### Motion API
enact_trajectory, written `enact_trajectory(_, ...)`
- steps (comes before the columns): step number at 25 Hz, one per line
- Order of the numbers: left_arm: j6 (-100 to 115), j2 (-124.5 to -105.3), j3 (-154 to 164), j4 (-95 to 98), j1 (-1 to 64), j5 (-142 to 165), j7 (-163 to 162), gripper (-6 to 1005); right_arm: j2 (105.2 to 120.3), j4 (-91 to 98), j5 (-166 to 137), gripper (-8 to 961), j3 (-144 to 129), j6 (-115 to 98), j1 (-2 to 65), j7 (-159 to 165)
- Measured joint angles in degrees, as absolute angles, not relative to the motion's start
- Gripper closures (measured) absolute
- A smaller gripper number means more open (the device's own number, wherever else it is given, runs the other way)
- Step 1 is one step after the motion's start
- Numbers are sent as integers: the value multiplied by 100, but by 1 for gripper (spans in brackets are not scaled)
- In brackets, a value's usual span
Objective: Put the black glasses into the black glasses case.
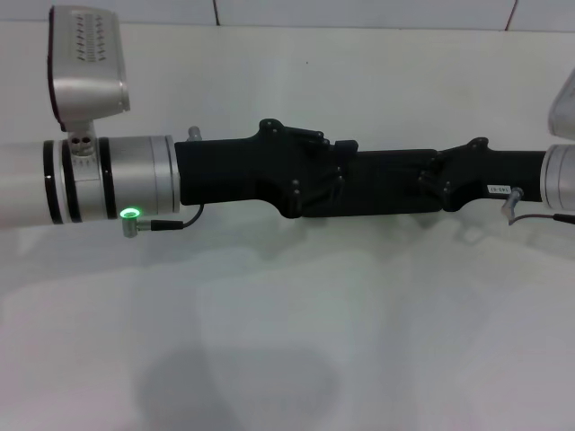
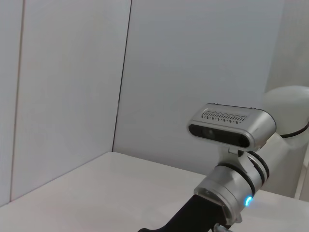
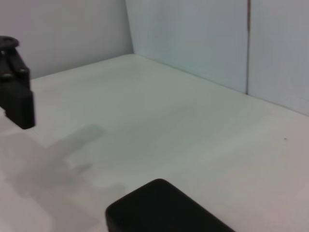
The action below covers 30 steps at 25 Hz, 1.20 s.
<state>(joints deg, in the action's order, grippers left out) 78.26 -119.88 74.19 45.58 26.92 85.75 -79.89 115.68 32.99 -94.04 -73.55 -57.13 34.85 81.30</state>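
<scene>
The black glasses case point(image 1: 386, 184) shows as a flat black block in the middle of the head view, closed, with both arms meeting at it. My left gripper point(image 1: 334, 180) reaches it from the left and overlaps its left end. From the right, my right gripper point(image 1: 433, 180) overlaps the other end. The right one grips the case, black against black. In the right wrist view the case's rounded corner point(image 3: 159, 208) lies close in front, with the left gripper point(image 3: 17, 104) farther off. The black glasses are out of view.
A white table point(image 1: 287, 341) spreads below the arms, carrying their faint shadows. White walls point(image 1: 359, 13) close it off at the back. The left wrist view shows the right arm's silver wrist and its camera point(image 2: 231, 126) before a wall corner.
</scene>
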Motion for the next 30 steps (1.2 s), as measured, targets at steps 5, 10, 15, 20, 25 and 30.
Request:
enact_trajectory(5, 7867, -11988, 7426, 4573, 2632, 8564, -7989, 659, 11584, 3747, -9366, 767, -7362, -6038, 3216, 8159)
enact_trajectory(10, 8217, -11955, 7408, 4582, 2611, 8330, -7989, 651, 11589, 4633, -9304, 750, -7355, -6590, 2720, 8313)
enact_trajectory(15, 9156, -11935, 6932, 4619, 2532, 8267, -7760, 643, 11539, 5371, -9189, 734, -7293, -7847, 2343, 8262)
enact_trajectory(20, 10584, -11922, 6440, 4530, 2344, 8038, -6907, 635, 11585, 5909, -8873, 717, -7296, -8978, 2030, 8202)
enact_trajectory(25, 11036, -11703, 6369, 4560, 2151, 7858, -7147, 524, 11595, 5960, -7988, 474, -7537, -9847, 1903, 8025)
enact_trajectory(30, 11050, -11620, 6356, 4540, 2054, 7848, -7167, 412, 11580, 6184, -7471, 379, -7541, -10340, 1642, 7907)
